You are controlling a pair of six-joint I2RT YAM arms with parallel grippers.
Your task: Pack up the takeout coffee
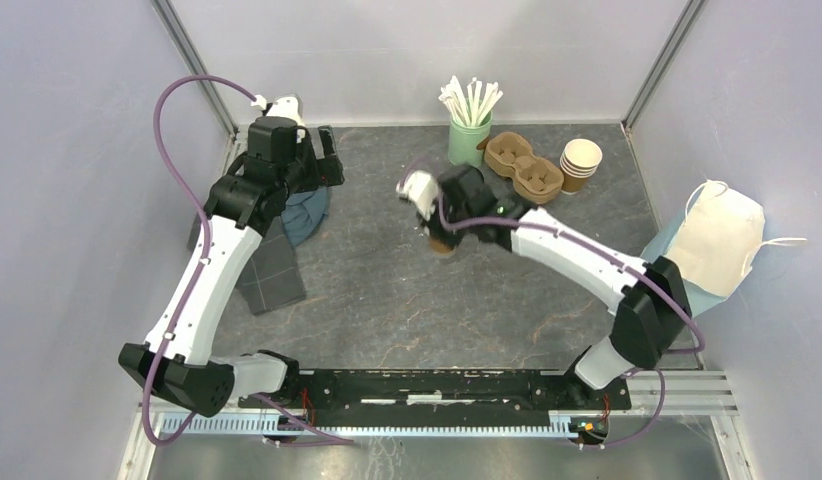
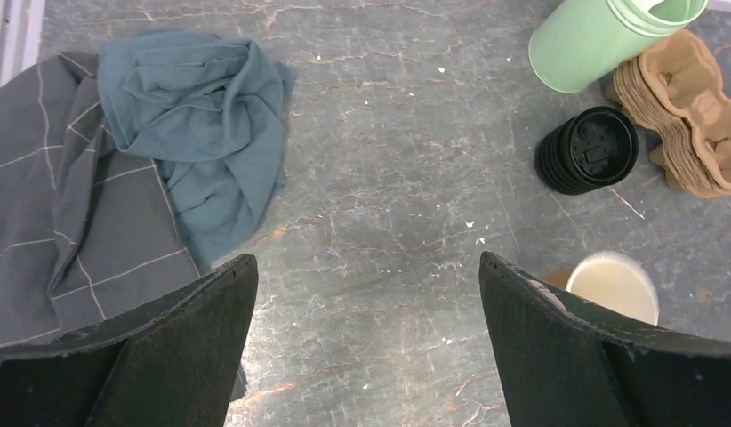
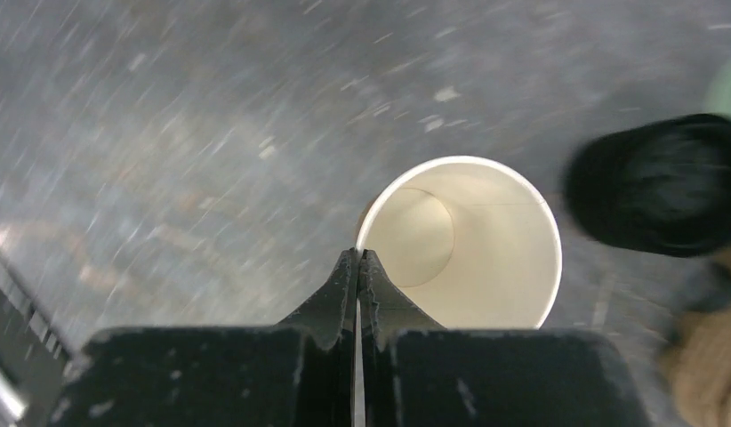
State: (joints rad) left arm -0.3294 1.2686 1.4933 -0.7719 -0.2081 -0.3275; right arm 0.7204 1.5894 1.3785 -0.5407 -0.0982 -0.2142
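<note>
Two grippers sit over the surface [image 1: 387,300]: the left gripper [image 2: 366,262] hangs released at far left, the right gripper [image 3: 358,253] clenched at the rim of the lidless cup [image 3: 486,258] mid-surface, so a sideways drag could tip it over against the black lid stack [image 2: 589,149].

No writing, label, brand or number can be read in any view; the top lid of the stack of black lids [image 2: 586,149] carries raised marks, but they are too small to make out.
</note>
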